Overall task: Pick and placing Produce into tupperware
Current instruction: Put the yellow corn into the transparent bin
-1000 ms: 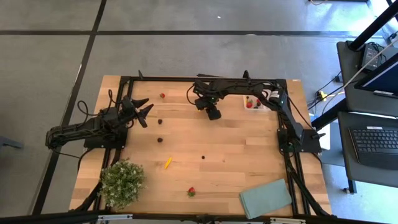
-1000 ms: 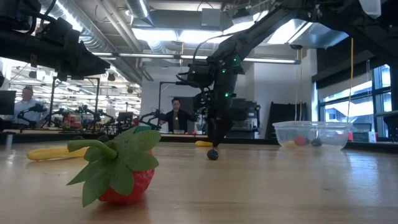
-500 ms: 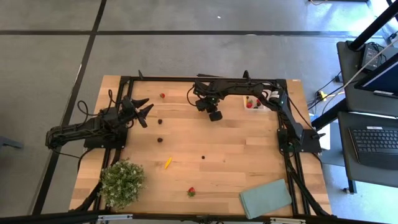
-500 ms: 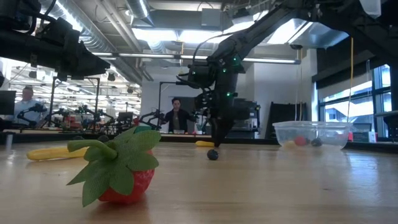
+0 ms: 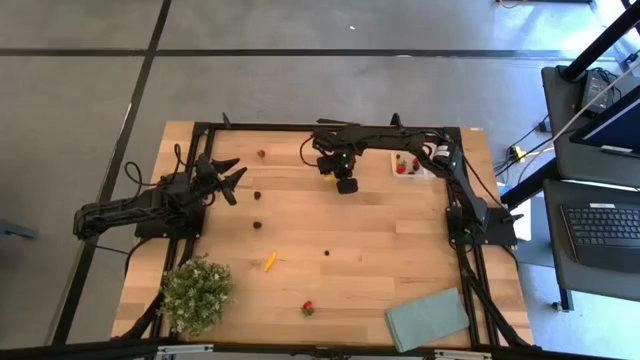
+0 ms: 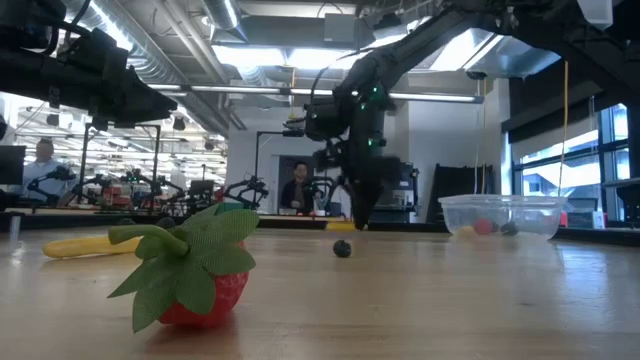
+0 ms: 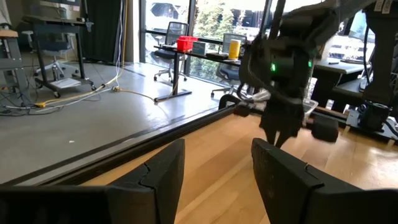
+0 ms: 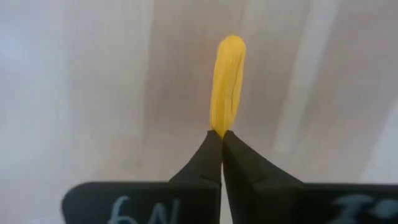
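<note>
fingers first: the right gripper point(image 8: 221, 140) has its two dark fingers point(image 8: 202, 163) pinched together on the end of a yellow sliver point(image 8: 227, 81), which sticks out past the tips over the wooden table point(image 5: 380, 260). from above we see that right gripper point(image 5: 345, 183) at the far middle of the table, arm stretched out from the right side, with a touch of yellow point(image 5: 327, 176) just to its left. in the low view it point(image 6: 360, 222) hangs tips-down just above the tabletop.

the left gripper point(image 5: 228, 178) waits on the far left side, fingers point(image 7: 163, 174) spread wide with nothing between them, pointing toward the right arm.

now the tupperware point(image 5: 408, 166): we find it at the far right, right of the right gripper and apart from it, clear-walled, with red and dark pieces inside point(image 6: 483, 227).

loose produce is scattered around. a red berry point(image 5: 261, 154) lies far left near the left gripper's tips, two dark berries point(image 5: 257, 196) and point(image 5: 258, 225) sit a little nearer, right of the left arm. a third dark berry point(image 5: 327, 253) sits mid-table, another yellow sliver point(image 5: 270, 262) is to its left, and a strawberry point(image 5: 308, 308) with green leaves lies toward the near edge.

the bushy green plant point(image 5: 197, 292) stands at the near left corner, the flat grey-green rectangle point(image 5: 428, 318) at the near right.
</note>
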Controlling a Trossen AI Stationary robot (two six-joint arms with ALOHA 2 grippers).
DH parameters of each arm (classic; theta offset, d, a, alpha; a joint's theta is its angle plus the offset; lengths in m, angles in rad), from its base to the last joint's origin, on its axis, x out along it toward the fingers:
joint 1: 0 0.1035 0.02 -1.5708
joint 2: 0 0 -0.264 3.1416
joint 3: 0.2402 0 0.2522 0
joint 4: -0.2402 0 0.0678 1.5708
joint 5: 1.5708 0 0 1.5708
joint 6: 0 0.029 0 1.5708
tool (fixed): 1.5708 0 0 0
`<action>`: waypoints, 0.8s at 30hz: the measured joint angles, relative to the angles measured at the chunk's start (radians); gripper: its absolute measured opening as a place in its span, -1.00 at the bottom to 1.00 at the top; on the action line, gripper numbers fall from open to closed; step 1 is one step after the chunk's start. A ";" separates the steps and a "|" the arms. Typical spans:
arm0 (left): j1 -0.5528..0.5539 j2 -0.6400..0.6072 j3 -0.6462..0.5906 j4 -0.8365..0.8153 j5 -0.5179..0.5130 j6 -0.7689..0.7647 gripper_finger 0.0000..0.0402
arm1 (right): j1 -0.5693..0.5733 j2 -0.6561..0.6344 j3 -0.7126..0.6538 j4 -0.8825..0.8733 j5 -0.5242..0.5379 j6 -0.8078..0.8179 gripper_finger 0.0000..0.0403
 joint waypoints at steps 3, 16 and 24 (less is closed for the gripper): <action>0.000 0.000 0.000 0.000 0.000 0.000 -0.11 | -0.017 -0.037 0.028 -0.052 -0.055 0.081 -0.98; 0.000 0.000 0.000 0.000 0.000 0.002 -0.11 | -0.141 -0.325 0.047 -0.238 -0.058 0.473 -0.98; 0.000 0.000 0.000 0.000 0.000 0.001 -0.11 | -0.275 -0.563 -0.075 -0.259 -0.016 0.628 -0.98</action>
